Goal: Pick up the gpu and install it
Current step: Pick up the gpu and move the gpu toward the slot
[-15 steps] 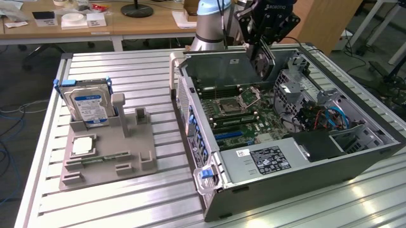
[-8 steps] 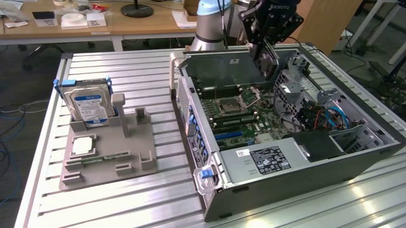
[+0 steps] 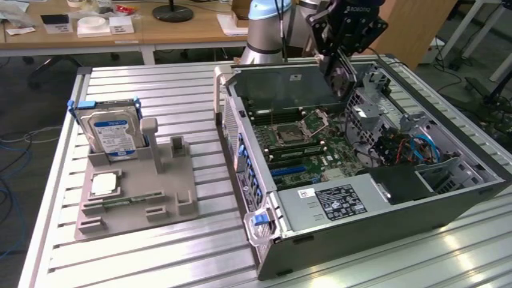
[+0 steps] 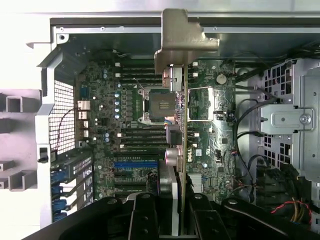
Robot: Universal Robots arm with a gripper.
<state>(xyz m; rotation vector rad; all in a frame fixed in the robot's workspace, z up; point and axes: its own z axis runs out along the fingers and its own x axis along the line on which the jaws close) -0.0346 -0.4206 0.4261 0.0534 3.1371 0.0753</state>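
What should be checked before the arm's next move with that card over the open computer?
1. Is the gpu clamped in the gripper? ok.
2. Is the gpu hanging over the open computer case, above the board? ok.
3. Is the blue slot unoccupied? ok.
4. Is the gpu lined up with a slot? cannot tell.
5. Are the cables apart from the gpu? ok.

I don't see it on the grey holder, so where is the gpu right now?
In the wrist view the gpu is clamped edge-on in the end effector, above the motherboard inside the open computer case.
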